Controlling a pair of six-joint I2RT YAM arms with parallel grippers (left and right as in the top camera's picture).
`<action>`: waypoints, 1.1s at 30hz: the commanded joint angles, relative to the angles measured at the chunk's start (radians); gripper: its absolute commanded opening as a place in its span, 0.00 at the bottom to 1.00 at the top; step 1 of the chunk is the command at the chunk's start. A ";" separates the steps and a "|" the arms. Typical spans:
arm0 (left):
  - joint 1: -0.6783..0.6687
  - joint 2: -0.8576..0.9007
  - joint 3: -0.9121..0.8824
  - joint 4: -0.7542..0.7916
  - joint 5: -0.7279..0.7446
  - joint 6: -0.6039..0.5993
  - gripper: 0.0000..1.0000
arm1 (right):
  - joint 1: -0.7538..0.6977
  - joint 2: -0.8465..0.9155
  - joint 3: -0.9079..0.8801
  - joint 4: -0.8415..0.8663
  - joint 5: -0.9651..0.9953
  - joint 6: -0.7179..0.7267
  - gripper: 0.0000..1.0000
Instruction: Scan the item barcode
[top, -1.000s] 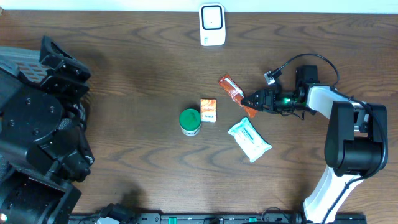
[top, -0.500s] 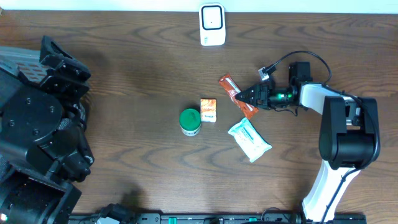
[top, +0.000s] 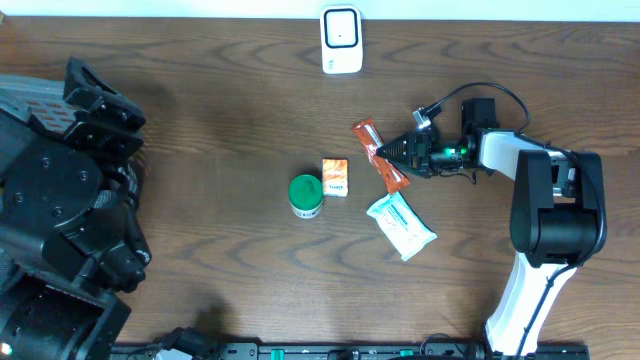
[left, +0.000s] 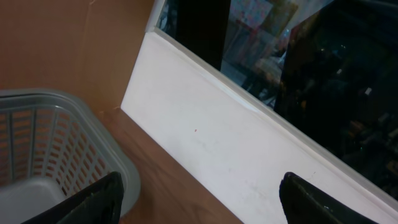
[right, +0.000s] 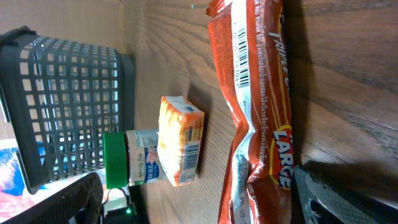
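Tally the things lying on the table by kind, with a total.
Soft packets: 2, orange-red snack wrapper and white-teal wipes pouch
Small orange cardboard box: 1
Green-lidded jar: 1
White plastic scanner: 1
Grey plastic basket: 1
Total: 6

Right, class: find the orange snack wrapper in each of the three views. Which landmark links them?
Overhead: orange snack wrapper, right of centre.
Right wrist: centre-right, top to bottom, barcode showing.
Left wrist: not in it.
Shared landmark: small orange box, left of it in overhead and right wrist.
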 joint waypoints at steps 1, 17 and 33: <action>0.004 -0.003 0.003 0.002 -0.016 0.016 0.81 | 0.074 0.238 -0.114 -0.080 0.774 0.096 0.99; 0.004 -0.003 0.003 0.002 -0.016 0.016 0.81 | 0.148 0.239 -0.114 -0.220 1.080 0.160 0.61; 0.004 -0.003 0.003 0.002 -0.016 0.016 0.81 | 0.158 0.132 -0.101 -0.174 1.045 0.142 0.01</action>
